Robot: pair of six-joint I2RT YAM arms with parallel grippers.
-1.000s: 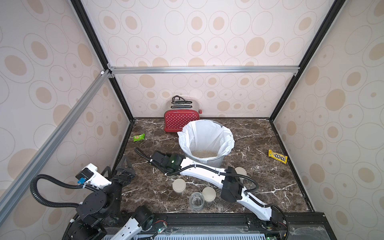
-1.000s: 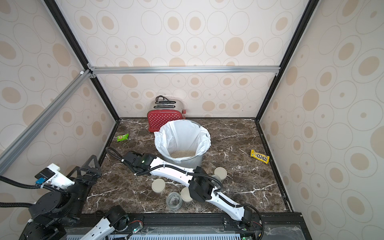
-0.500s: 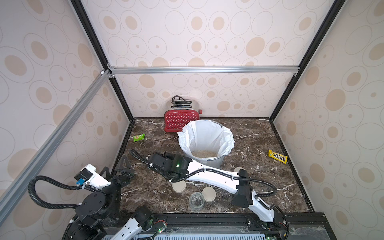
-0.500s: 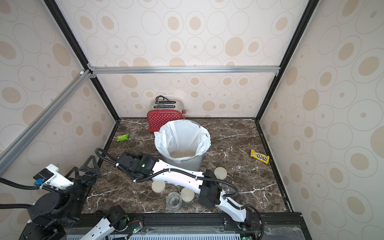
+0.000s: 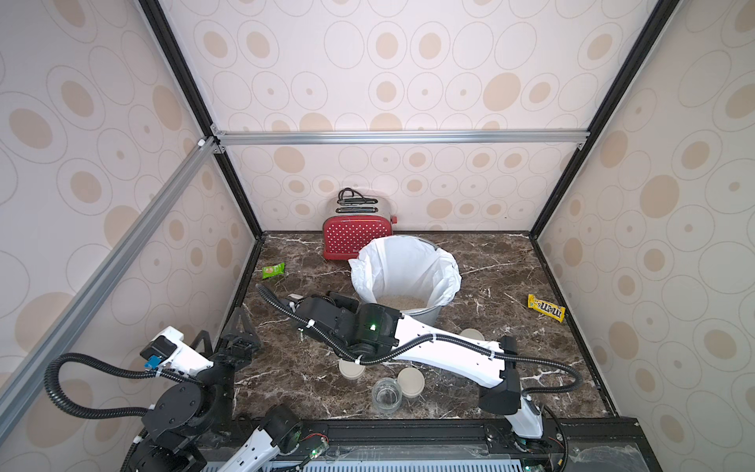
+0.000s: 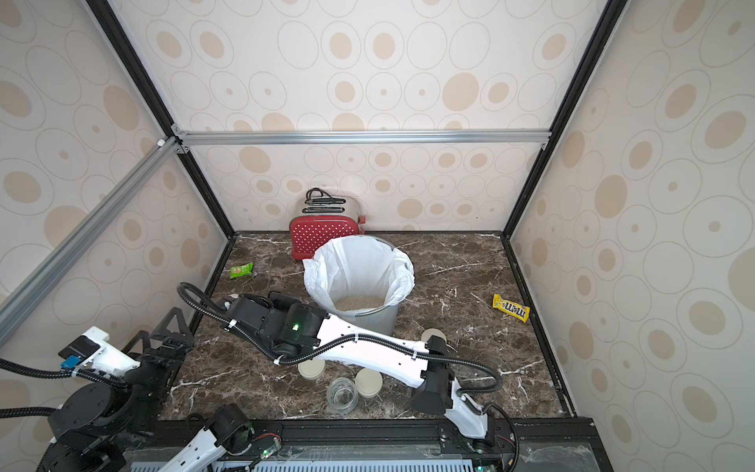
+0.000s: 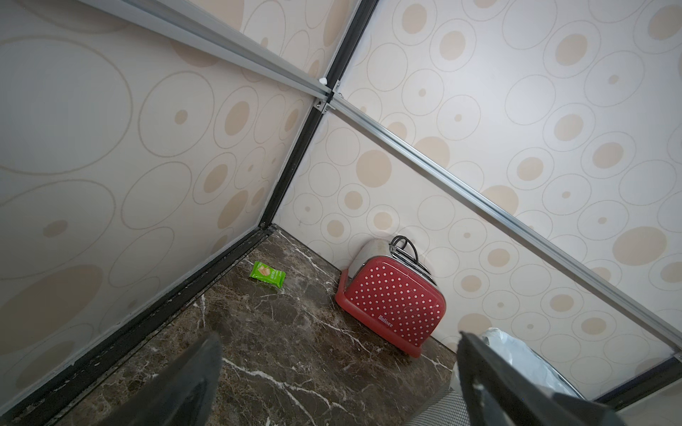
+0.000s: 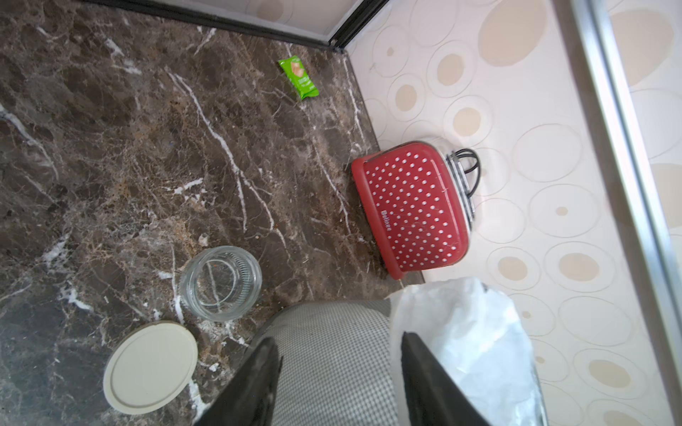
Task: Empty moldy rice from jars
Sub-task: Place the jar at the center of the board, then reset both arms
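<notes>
Jar [image 8: 220,283] empty near bin [image 8: 332,324], right tool [image 8: 339,339] alongside, elbow [image 5: 500,394] swung rightward

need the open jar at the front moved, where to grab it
Grip the jar by its rim from above, one finger inside the mouth, one outside on the side away from the lid: it stands upright and open, that lid close beside it.

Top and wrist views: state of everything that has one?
Grey mesh bin with white liner: open, pale rice at the bottom.
Clear glass jar at the front edge: upright, lid off, empty.
Second clear glass jar beside the bin: upright, lid off, empty.
Round beige lid: lying flat, off its jar.
Left gripper: open, empty.
Right gripper: open, empty.
</notes>
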